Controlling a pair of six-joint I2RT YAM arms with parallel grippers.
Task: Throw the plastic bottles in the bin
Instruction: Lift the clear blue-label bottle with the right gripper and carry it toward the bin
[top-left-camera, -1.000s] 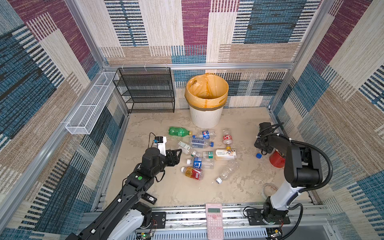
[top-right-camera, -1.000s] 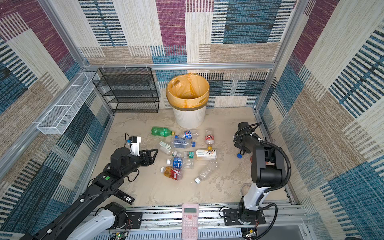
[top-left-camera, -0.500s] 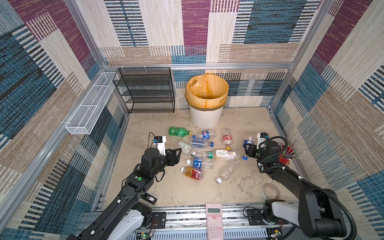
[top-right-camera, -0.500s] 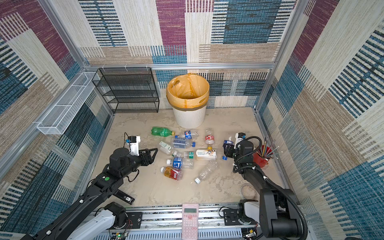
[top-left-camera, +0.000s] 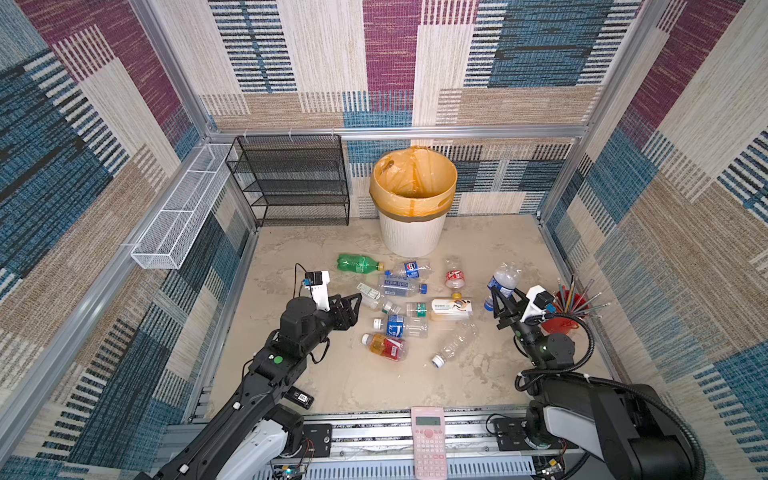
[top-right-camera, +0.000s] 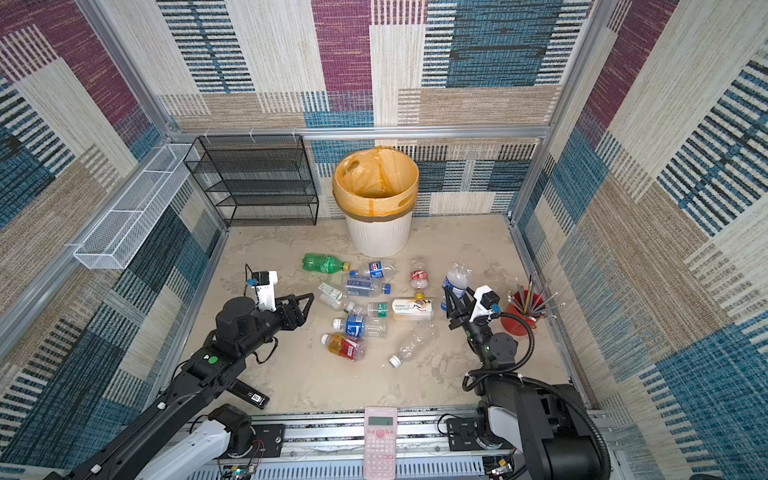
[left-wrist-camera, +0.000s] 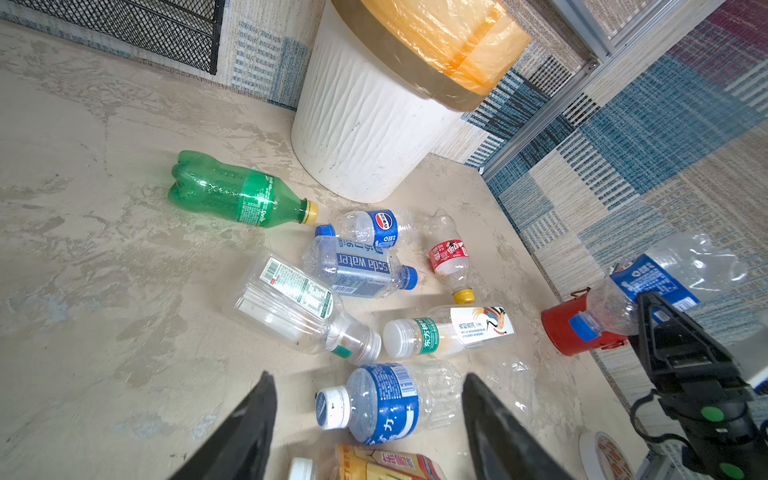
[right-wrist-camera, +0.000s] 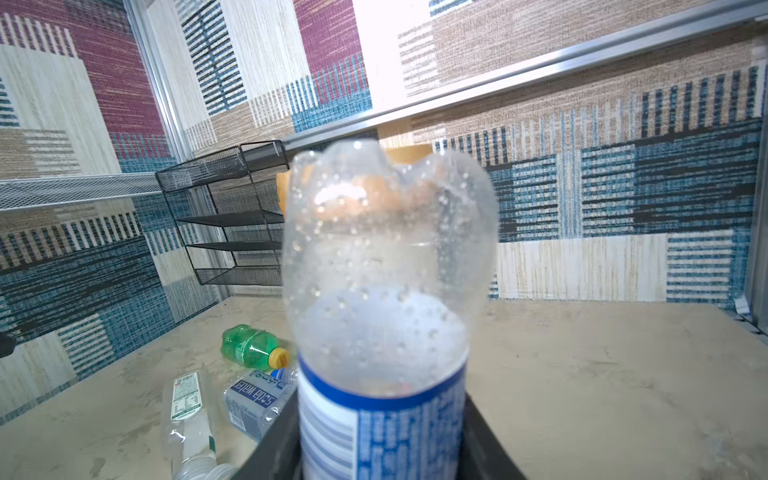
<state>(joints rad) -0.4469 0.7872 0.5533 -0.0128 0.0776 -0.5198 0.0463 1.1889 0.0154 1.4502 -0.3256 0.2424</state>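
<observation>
The right gripper (top-left-camera: 504, 294) pinches a clear blue-labelled bottle (top-left-camera: 504, 275) between its jaws. The bottle's long axis runs across the fingertips, base up, cap end down. The left gripper (top-left-camera: 356, 311) stands spread.

Left arm (top-left-camera: 266, 374) reaches from the near-left base toward the middle, wrist about level. Left pincer (top-left-camera: 355, 309) points right, jaws partly apart, holding nothing. Right arm (top-left-camera: 548, 353) bends up from the near-right base. Right pincer (top-left-camera: 504, 300) aims toward the back wall, jaws clamped on a clear blue-label bottle (top-left-camera: 505, 276), cap end down.
</observation>
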